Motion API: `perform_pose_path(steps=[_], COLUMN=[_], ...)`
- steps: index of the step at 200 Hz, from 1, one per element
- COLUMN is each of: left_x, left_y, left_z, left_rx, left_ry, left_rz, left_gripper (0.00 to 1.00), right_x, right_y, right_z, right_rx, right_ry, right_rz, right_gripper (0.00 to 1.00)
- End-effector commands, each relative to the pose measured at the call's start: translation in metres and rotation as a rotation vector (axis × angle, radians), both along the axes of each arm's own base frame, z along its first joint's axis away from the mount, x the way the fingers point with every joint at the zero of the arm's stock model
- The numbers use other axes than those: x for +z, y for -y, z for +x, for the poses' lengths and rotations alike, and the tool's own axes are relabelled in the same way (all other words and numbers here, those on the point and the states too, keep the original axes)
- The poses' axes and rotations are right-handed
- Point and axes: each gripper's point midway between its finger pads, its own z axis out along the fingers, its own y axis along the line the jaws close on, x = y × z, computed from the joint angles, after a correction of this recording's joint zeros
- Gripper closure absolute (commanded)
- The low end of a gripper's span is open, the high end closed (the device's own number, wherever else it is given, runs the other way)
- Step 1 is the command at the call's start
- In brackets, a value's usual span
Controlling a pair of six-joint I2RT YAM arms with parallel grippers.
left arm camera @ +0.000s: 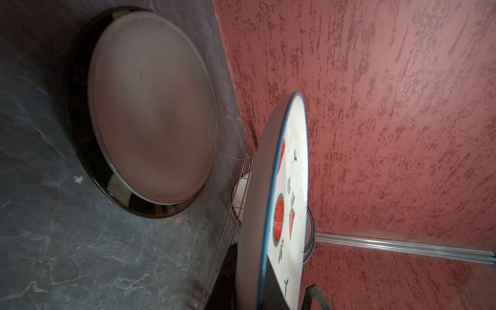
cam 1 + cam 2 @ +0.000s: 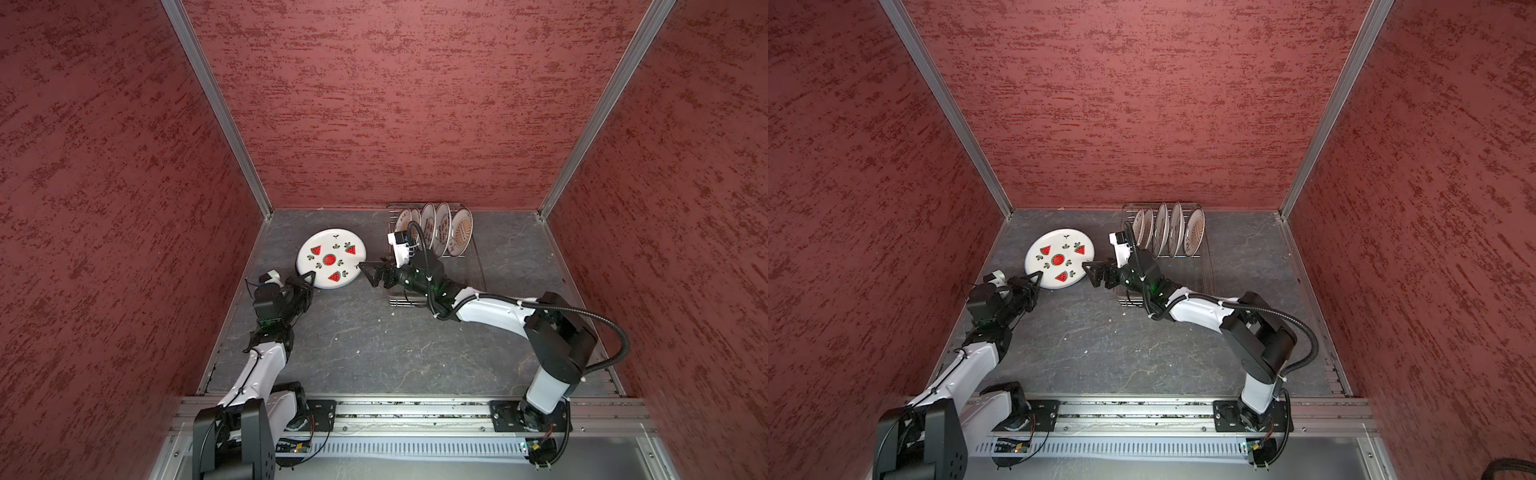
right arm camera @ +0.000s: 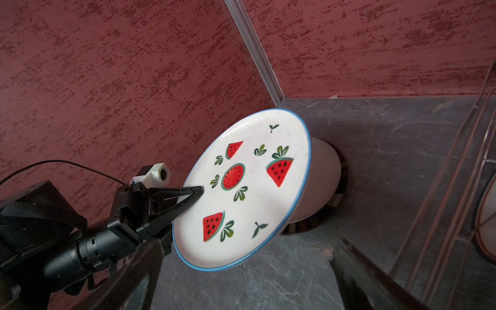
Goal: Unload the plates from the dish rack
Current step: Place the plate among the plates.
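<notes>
Now the left gripper (image 2: 311,275), jaws clamped on the watermelon plate (image 2: 331,257), holds it tilted directly above the brown-rimmed plate (image 1: 153,107); the right gripper (image 2: 368,274), jaws wide, is empty.

**Left wrist view.** The stack (image 1: 153,112) of plates lying on the table (image 1: 53,241) is smeared by blur. The watermelon plate (image 1: 290,201) runs off the frame's edge, and only a dark tip of my left fingers (image 1: 312,294) shows.

**Right wrist view.** One left finger is hidden beneath the watermelon plate. My right fingers (image 3: 362,273) are dark blurs cut by the edge.

**Top views.** The watermelon plate covers the stack. My right arm (image 2: 486,309) hides the near end of the dish rack (image 2: 453,254). The prints on the racked plates (image 2: 442,230) are too small to read.
</notes>
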Motion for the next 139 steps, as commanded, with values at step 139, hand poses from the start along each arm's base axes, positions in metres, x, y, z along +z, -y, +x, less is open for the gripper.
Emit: perform_pose_path(steps=[139], left_x=[0.0], left_y=[-0.052], left_z=[0.061], left_rx=[0.229], left_ry=[-0.041], left_rz=[0.168], left_gripper=[1.0], right_x=[-0.032], right_y=[-0.06], right_z=[0.02], right_rx=[0.056], right_ry=[-0.017], right_rz=[-0.076], right_gripper=[0.01])
